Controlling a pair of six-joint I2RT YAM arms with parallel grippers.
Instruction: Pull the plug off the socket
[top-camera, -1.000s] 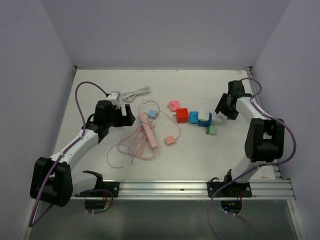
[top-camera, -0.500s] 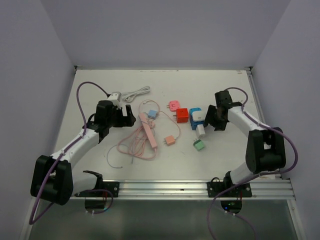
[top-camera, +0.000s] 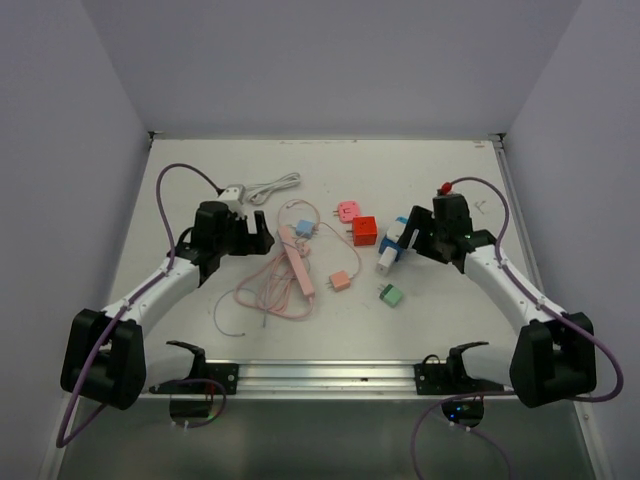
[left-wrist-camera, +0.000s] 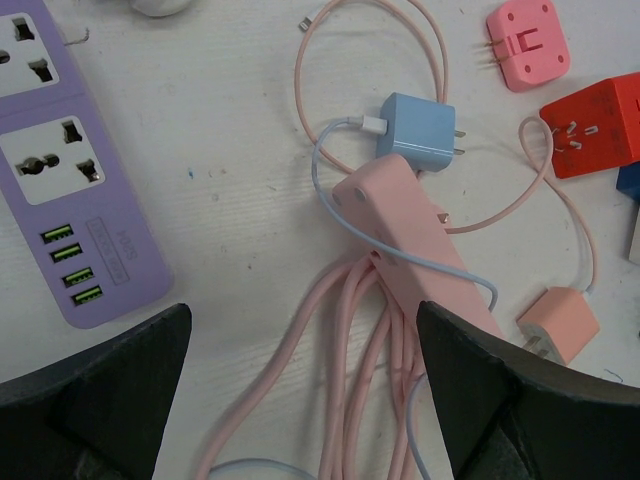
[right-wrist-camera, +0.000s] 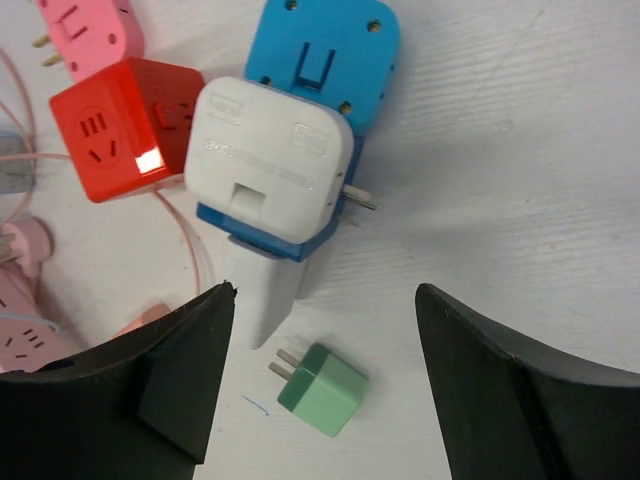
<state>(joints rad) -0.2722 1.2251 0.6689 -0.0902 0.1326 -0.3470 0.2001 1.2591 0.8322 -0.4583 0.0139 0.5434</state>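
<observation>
A small green plug (right-wrist-camera: 322, 388) lies loose on the table with its two prongs bare; it also shows in the top view (top-camera: 391, 294). Just beyond it lies a white adapter (right-wrist-camera: 270, 165) stacked on a blue socket block (right-wrist-camera: 320, 60), which the top view (top-camera: 392, 241) also shows. My right gripper (right-wrist-camera: 322, 295) is open and empty above the table, between the green plug and the white adapter. My left gripper (left-wrist-camera: 302, 315) is open and empty over the coiled cable of a pink power strip (left-wrist-camera: 410, 240). A light-blue charger (left-wrist-camera: 418, 130) lies unplugged beside that strip.
A red cube socket (top-camera: 364, 231), a pink adapter (top-camera: 347, 210) and a peach plug (top-camera: 341, 281) lie mid-table. A purple power strip (left-wrist-camera: 60, 190) lies under my left wrist. A white plug with its cable (top-camera: 250, 190) lies at the back left.
My right arm has swung from the far right in toward the centre. The blue and white block has shifted left, and the green plug has come apart from it. The left arm has barely moved.
</observation>
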